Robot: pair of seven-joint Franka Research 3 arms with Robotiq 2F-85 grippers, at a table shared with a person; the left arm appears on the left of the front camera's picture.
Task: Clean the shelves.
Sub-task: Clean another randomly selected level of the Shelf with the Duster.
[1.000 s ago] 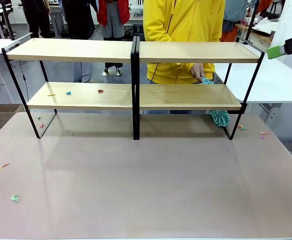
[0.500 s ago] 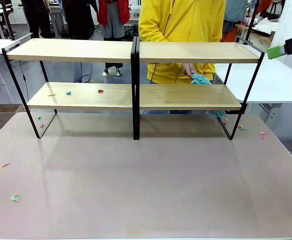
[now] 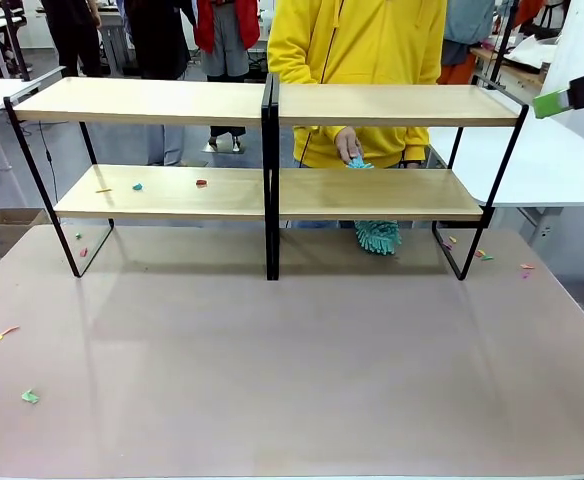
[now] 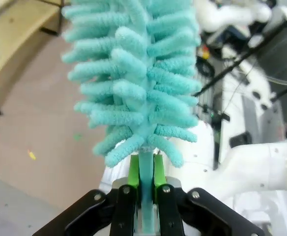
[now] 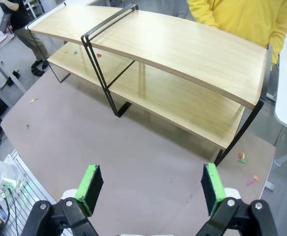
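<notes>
Left wrist: L end effector [image 4: 146, 173] pinches duster [image 4: 133, 73]; right wrist: R end effector [image 5: 152, 172] spread.

On my left wrist feed, the left tool [image 4: 146, 172] is clamped on the pale stem of a turquoise duster [image 4: 133, 73], green pads [image 4: 133, 171] pressed to either side of it. The duster's fluffy chenille strands fan out and rise straight up the middle of my view. Behind it on the left I see the brownish table [image 4: 30, 113] with a yellow scrap [image 4: 31, 155] and a green scrap [image 4: 77, 136] lying on it. A wooden corner of the shelves [image 4: 15, 24] sits at the top left. To the right are blurred white machine parts [image 4: 261, 167] and black cables [image 4: 232, 73].
</notes>
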